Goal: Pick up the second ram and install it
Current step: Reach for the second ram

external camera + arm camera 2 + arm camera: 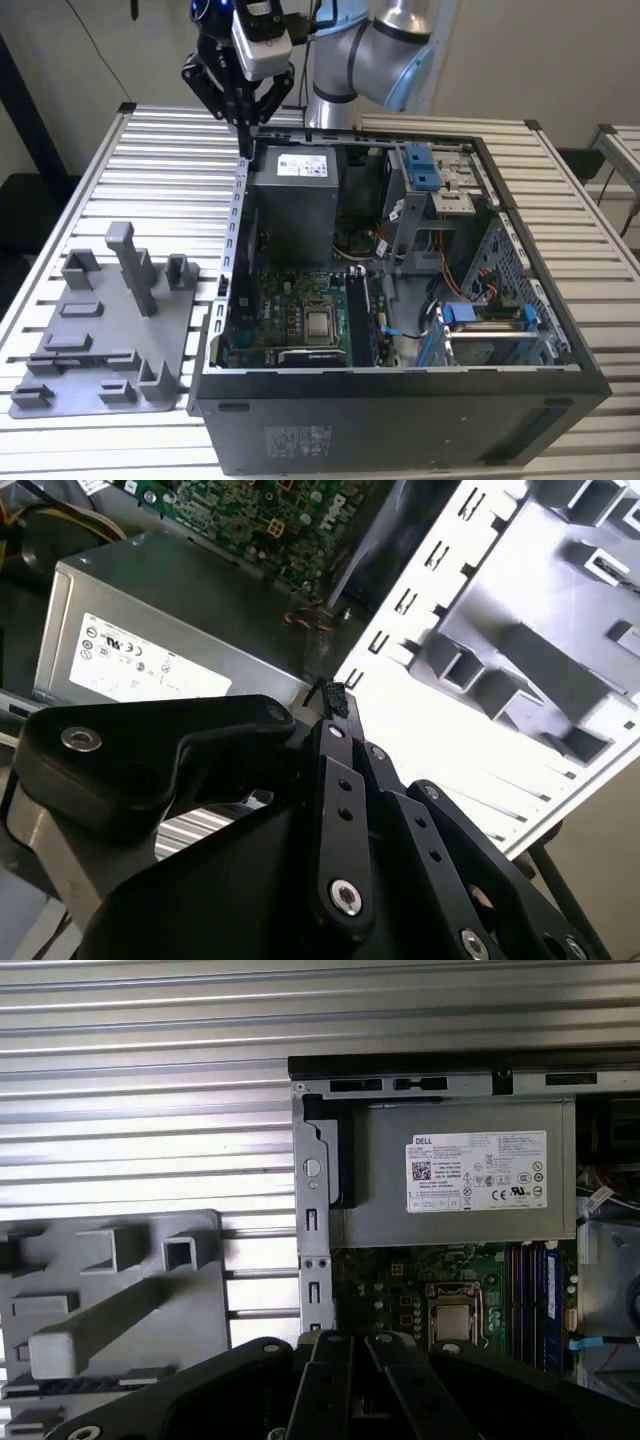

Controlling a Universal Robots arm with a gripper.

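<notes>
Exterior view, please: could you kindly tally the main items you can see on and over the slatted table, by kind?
computer case: 1
grey holder plate: 1
power supply: 1
gripper: 1
Total: 4

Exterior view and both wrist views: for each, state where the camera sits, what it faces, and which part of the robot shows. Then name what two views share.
Exterior view: off the arm, raised, looking down into the open computer case, with the grey holder at the exterior view's left; the arm and gripper show beyond the case.
First wrist view: on the arm, looking down past the gripper at the power supply and motherboard.
Second wrist view: on the arm, looking obliquely along the gripper.
Shared: both wrist views show the gripper, power supply and grey holder.
</notes>
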